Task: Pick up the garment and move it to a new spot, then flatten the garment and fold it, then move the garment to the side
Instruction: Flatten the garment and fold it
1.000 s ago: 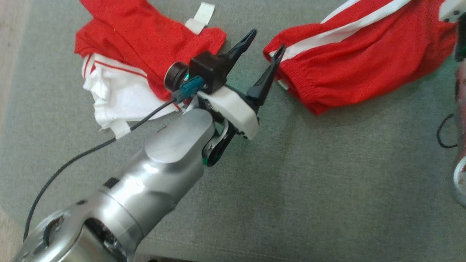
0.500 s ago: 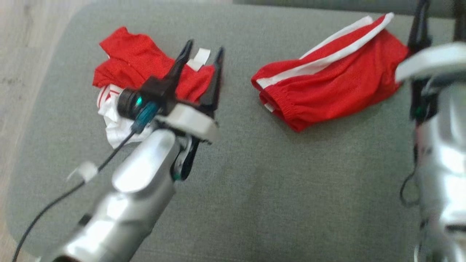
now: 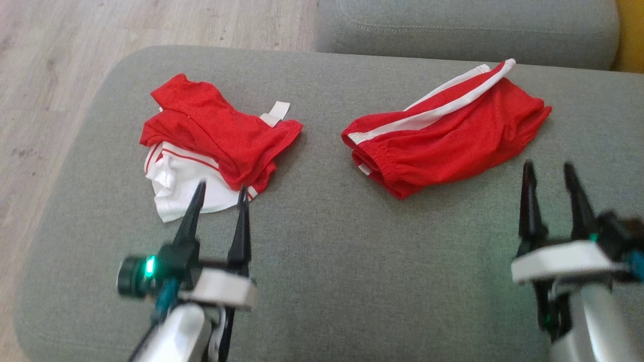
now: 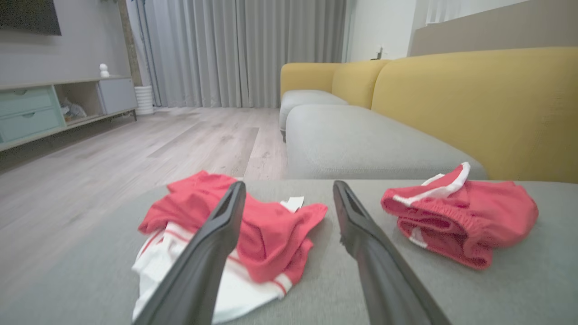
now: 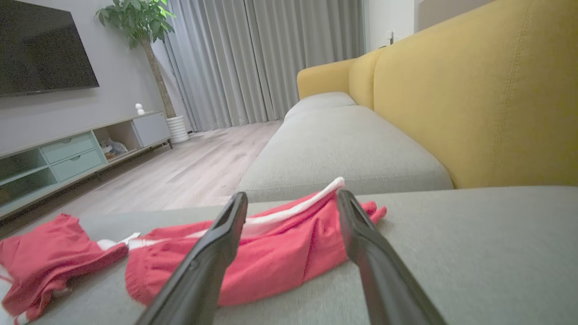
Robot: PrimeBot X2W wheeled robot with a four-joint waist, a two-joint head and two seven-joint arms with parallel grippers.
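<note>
Both empty, jaws wide apart: left gripper [image 3: 222,187] lower left, right gripper [image 3: 547,165] lower right. Crumpled red-white shirt [image 3: 216,136] upper left on the grey cushion [image 3: 352,251], red shorts [image 3: 443,136] upper right. Risks: wrong garment gets picked; a shallow pinch catches one layer and the bundle drags.

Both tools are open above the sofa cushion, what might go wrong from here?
1. The red and white shirt lies crumpled in layers; the left tool may pinch only the top layer.
2. It sits near the left edge of the grey cushion, so a drag could tip it onto the floor.
3. The red shorts lie close by; the right tool might snag them.
</note>
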